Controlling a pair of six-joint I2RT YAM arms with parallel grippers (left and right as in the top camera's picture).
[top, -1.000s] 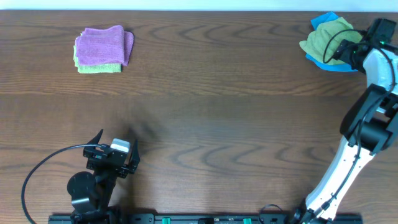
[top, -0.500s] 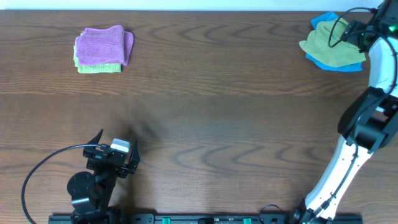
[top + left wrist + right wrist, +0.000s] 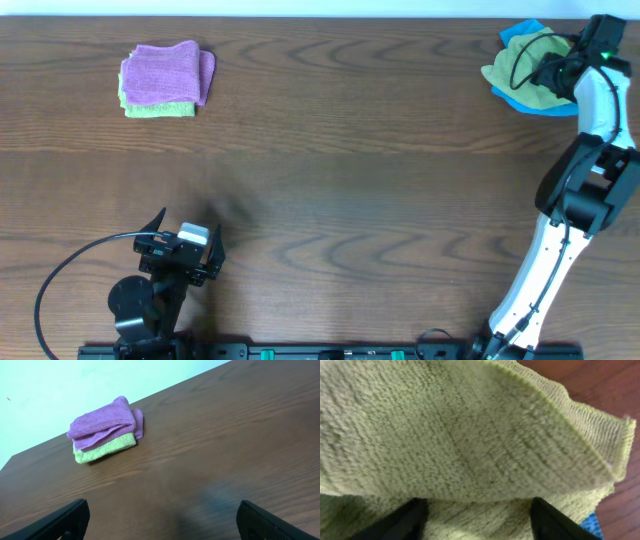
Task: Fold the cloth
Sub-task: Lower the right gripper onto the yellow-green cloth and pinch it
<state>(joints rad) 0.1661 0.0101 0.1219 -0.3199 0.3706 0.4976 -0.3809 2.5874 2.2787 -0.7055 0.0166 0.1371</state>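
**Desk:** Cloth (image 3: 525,62) position, please. Where is it lying?

**Me:** It's sitting bunched at the far right corner of the table (image 3: 350,150), resting on a blue cloth (image 3: 545,105). I'm holding the right gripper (image 3: 480,512) against it. Its fingers are standing apart on either side of a raised fold, and I'm not able to tell whether they're pinching it. The left gripper (image 3: 162,525) is hanging spread wide, carrying nothing.

**Desk:** How are you expecting it to handle?

**Me:** Soft, light and floppy, sagging wherever it's unsupported. I'm favouring the hemmed edge near a corner.

**Desk:** Which way is it pointing?

**Me:** It's crumpled, so I'm seeing no true long axis. The heap is spreading slightly wider left to right. On the right wrist view a hemmed corner is pointing right.
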